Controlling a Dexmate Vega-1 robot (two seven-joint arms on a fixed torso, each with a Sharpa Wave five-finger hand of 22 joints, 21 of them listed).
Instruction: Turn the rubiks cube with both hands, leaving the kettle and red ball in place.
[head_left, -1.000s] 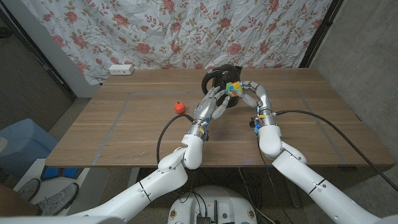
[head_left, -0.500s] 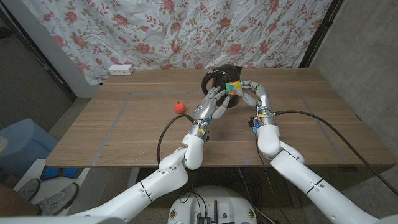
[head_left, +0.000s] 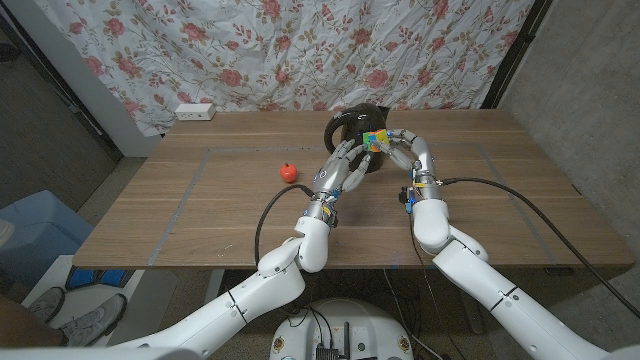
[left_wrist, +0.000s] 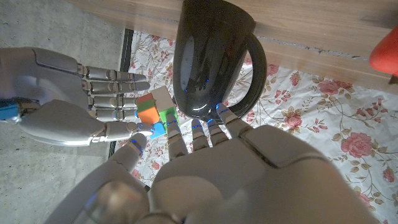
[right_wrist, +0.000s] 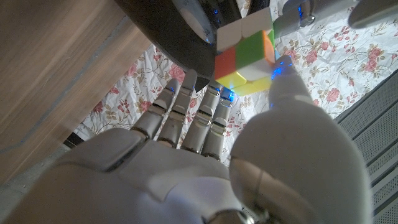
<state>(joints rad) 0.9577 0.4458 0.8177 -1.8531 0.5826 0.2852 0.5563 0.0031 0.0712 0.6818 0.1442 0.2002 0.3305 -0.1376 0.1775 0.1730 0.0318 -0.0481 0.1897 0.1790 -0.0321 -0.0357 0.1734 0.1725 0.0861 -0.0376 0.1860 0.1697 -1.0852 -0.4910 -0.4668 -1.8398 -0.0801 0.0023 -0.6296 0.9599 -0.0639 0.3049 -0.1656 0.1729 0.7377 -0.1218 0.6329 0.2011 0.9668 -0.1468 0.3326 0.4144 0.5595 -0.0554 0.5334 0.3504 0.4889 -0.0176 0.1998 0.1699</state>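
Observation:
The rubiks cube (head_left: 375, 140) is held up off the table between both hands, just in front of the black kettle (head_left: 352, 124). My left hand (head_left: 340, 168) reaches it from the left, with fingertips against the cube (left_wrist: 154, 113). My right hand (head_left: 411, 155) grips it from the right; its thumb and fingers press on the cube (right_wrist: 245, 56). The right hand (left_wrist: 68, 102) faces my left hand (left_wrist: 236, 174) across the cube. The kettle (left_wrist: 211, 50) stands close behind the cube. The red ball (head_left: 289, 171) lies on the table to the left of my left hand.
A white power strip (head_left: 194, 112) lies at the table's far left edge. A flowered curtain (head_left: 300, 50) hangs behind the wooden table (head_left: 200, 220). A black cable (head_left: 520, 195) runs from my right wrist across the table's right side.
The cube has turned slightly and sits at the same height between the fingers. Both arms, the kettle and the red ball stay where they were.

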